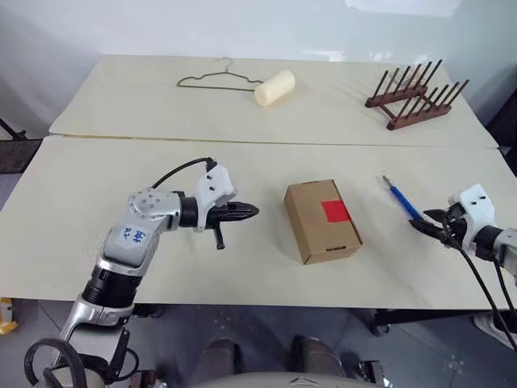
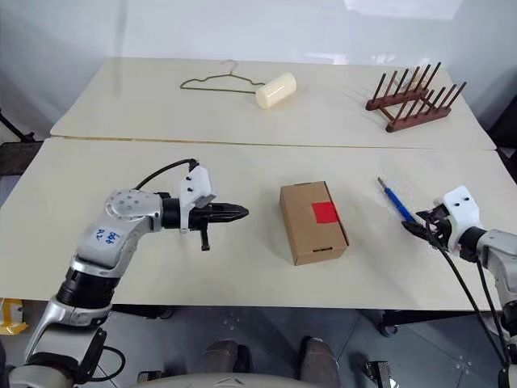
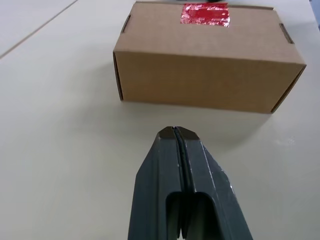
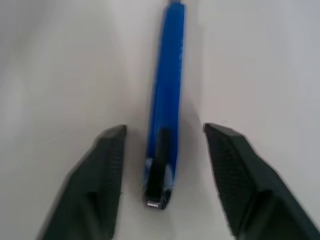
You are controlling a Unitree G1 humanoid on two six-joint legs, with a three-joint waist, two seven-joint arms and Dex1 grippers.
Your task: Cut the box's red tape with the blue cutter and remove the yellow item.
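Note:
The brown cardboard box [image 1: 321, 220] lies closed in the middle of the near table, with the red tape [image 1: 336, 212] on its lid. My left gripper [image 1: 249, 212] is shut and empty, pointing at the box from its left with a gap between them; the box [image 3: 207, 57] and the red tape [image 3: 206, 14] face it in the left wrist view. The blue cutter [image 1: 401, 199] lies flat on the table to the right of the box. My right gripper [image 4: 165, 135] is open, its fingers on either side of the cutter's [image 4: 166, 95] near end. The yellow item is partly in view at the lower left edge of both head views.
On the far table lie a thin wire hanger [image 1: 218, 79], a pale cream cylinder [image 1: 275, 87] and a brown wooden rack [image 1: 414, 94]. A seam [image 1: 242, 139] runs between the two tables. Black cables trail from both wrists.

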